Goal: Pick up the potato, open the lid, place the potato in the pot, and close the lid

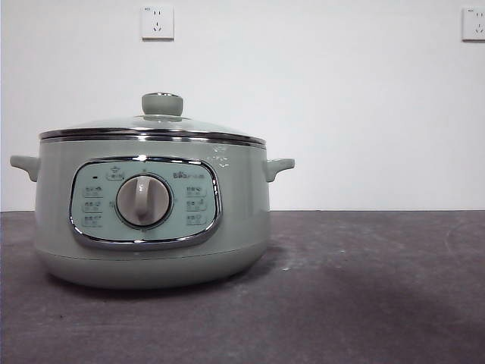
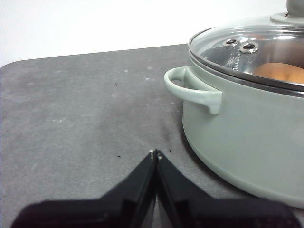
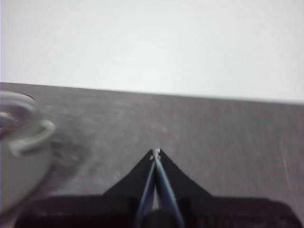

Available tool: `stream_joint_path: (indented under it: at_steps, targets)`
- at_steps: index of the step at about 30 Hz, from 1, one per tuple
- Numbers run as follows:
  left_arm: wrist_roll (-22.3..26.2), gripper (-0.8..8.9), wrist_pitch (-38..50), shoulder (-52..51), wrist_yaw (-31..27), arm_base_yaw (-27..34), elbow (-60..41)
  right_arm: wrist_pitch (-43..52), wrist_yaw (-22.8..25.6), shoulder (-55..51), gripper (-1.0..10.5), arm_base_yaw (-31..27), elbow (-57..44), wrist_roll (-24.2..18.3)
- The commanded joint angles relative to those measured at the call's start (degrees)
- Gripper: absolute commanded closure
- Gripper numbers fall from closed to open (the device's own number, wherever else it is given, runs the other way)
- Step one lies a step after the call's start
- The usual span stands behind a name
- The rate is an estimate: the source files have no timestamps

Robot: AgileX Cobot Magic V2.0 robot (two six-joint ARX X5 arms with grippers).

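Note:
The sage-green pot [image 1: 151, 212] stands on the dark table, left of centre in the front view, with its dial panel facing the camera. The glass lid [image 1: 155, 125] with its green knob sits closed on the pot. Through the lid [image 2: 256, 52] in the left wrist view, the orange-brown potato [image 2: 280, 73] lies inside the pot [image 2: 247, 137]. My left gripper [image 2: 156, 154] is shut and empty, just off the pot's side handle [image 2: 192, 90]. My right gripper [image 3: 156, 153] is shut and empty too, over bare table, with the pot [image 3: 21, 152] blurred off to one side.
The dark grey table [image 1: 364, 288] stretches to the right of the pot. A white wall stands behind with two sockets [image 1: 158, 23] high up. Neither arm shows in the front view.

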Motion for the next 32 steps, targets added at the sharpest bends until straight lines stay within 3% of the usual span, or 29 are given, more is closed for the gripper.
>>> stream_joint_path:
  at_steps: [1,7,12,32]
  targets:
    - [-0.3,8.16,0.3,-0.1,-0.1,0.2,-0.9,0.5,0.0,-3.2,9.5,-1.7,-5.2,4.2]
    - [-0.3,8.16,0.3,-0.1,-0.1,0.2,-0.9,0.2,0.0,-7.4,9.5,-2.3,-10.4,5.2]
    - [-0.3,8.16,0.3,-0.1,-0.1,0.2,-0.9,-4.4,0.0,-7.4,9.5,-2.2,-10.4,5.4]
    - [-0.3,8.16,0.3,-0.1,-0.1,0.2,-0.9,-4.1,0.0,-7.0,9.5,-2.2,-10.4,6.6]
